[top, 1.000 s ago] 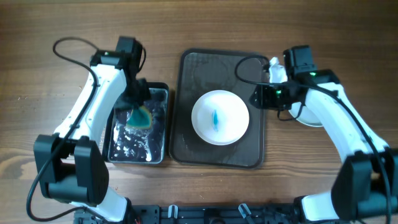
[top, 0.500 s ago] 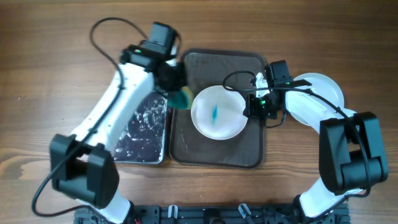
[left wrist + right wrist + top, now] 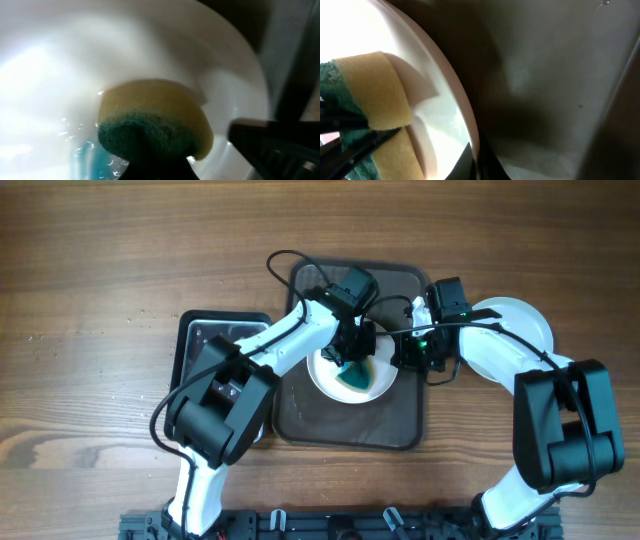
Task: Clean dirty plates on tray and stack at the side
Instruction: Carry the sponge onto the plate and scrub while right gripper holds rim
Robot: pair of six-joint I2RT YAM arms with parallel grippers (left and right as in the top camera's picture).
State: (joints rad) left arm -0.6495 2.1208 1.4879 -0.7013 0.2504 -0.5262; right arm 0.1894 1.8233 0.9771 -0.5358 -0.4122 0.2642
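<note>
Brown wooden table filling the overhead view, grain running side to side in long bands, darker wavy figure toward the table's near left corner, black rail along the table's near edge, soft, even light across the tabletop.

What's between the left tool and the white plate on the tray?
A yellow-and-green sponge, gripped by the left tool and resting on the white plate; the left wrist view shows it best.
</note>
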